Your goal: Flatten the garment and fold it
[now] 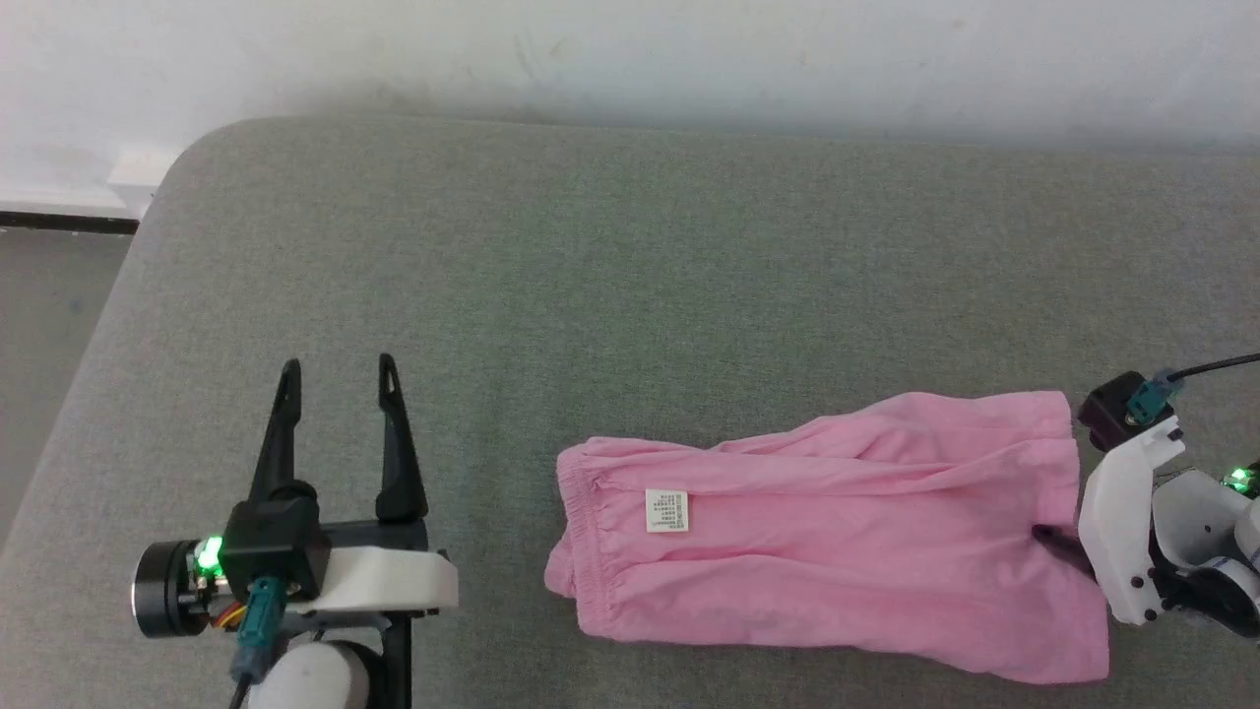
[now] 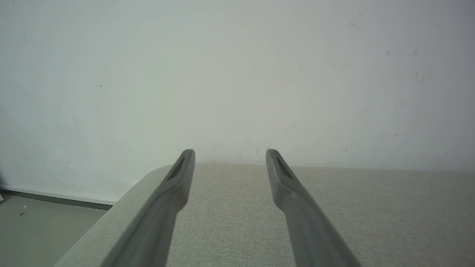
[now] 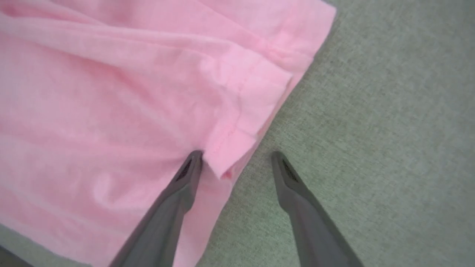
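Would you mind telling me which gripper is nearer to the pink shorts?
Right. The right gripper straddles the shorts' leg hem, open; the left gripper is open over bare cushion, apart from the waistband.

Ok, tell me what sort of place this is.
Probably a plain indoor room set up for folding clothes: a grey fabric-covered surface with a rounded corner stands against a bare white wall, and light pink thin-fabric shorts lie on it.

Soft, even light, faint shadows, wrist views slightly blurred.
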